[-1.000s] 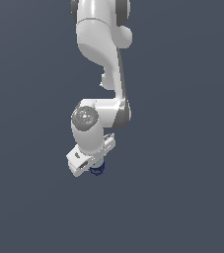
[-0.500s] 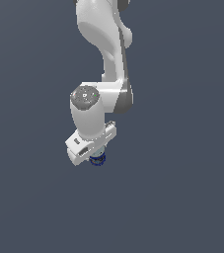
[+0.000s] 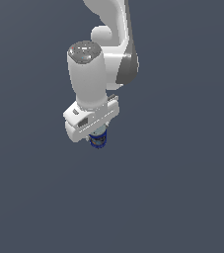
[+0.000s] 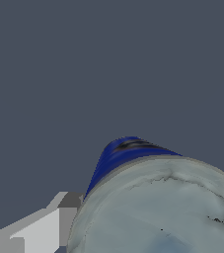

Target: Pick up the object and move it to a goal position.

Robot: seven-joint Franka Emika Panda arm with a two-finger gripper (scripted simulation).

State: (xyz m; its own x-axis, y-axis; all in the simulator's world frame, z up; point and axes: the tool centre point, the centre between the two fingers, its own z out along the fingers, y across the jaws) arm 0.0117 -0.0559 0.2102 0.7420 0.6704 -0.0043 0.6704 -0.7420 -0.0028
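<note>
Plain dark grey-blue background surrounds your white arm; its gripper [image 3: 97, 140] is clamped on the small blue can [image 3: 98, 141], held beneath it.

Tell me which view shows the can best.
The wrist view: the can fills its lower right, pale top and blue side plain. In the exterior view its blue side shows below the gripper.

Object [image 3: 98, 140] mostly in view below claw [image 3: 96, 137]

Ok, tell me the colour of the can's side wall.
Dark blue, under a pale grey-green top; the can shows best in the wrist view.
</note>
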